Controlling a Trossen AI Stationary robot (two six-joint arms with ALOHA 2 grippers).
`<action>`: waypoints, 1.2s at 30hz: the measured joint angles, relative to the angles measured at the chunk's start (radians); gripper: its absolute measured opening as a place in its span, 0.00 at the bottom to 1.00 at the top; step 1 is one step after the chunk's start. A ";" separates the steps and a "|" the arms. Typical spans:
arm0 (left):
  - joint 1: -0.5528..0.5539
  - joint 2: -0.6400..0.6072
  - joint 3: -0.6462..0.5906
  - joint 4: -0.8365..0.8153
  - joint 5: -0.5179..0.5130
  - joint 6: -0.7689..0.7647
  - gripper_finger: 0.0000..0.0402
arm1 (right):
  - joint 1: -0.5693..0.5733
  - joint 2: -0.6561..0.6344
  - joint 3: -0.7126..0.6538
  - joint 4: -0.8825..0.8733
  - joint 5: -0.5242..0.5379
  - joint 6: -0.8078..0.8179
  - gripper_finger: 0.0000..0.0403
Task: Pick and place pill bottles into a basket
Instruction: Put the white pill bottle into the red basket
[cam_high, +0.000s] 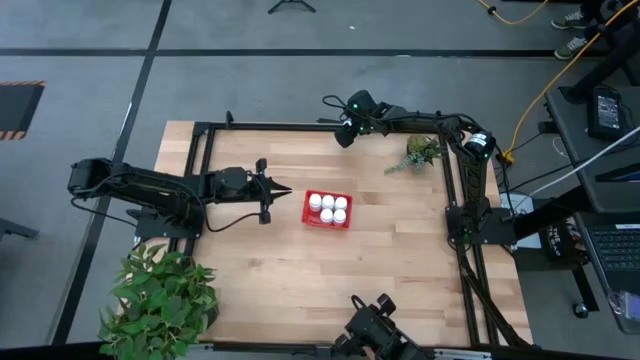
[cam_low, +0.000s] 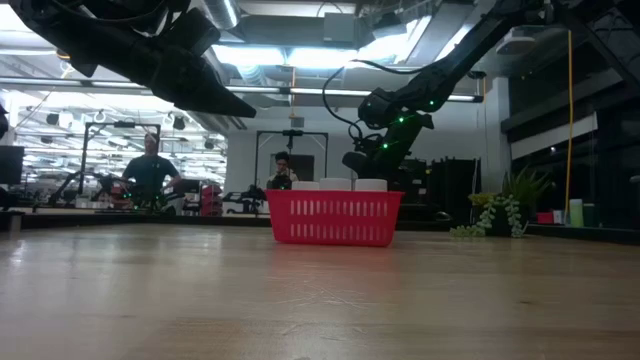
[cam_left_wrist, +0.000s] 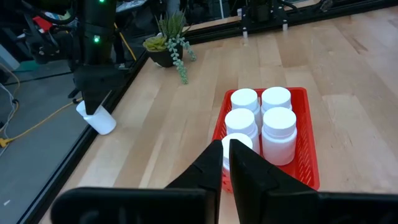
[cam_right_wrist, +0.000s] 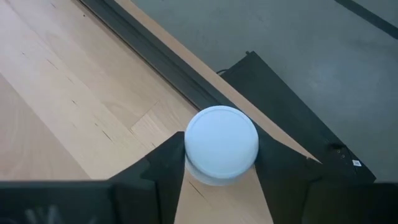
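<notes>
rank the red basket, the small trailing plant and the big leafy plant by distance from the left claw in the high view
1. Red basket, just beyond the left claw, mid-table.
2. Big leafy plant, at the table's near-left corner.
3. Small trailing plant, far across, by the right arm's side.

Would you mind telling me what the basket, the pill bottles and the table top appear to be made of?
The basket looks like glossy red moulded plastic, judging by its slotted walls. The pill bottles look like smooth white plastic, with smooth caps. The table top appears to be pale wood, with visible plank seams and grain; I cannot tell whether it is sealed.
</notes>
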 joint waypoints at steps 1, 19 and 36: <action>0.000 0.000 0.000 0.000 0.000 0.000 0.06 | 0.000 0.000 0.000 -0.002 0.000 -0.001 0.45; 0.000 0.000 0.000 -0.003 0.000 0.000 0.07 | 0.015 -0.002 0.001 -0.022 -0.018 -0.093 0.37; 0.000 0.000 0.000 -0.042 0.003 -0.051 0.07 | 0.173 -0.119 0.000 -0.093 -0.148 -0.249 0.37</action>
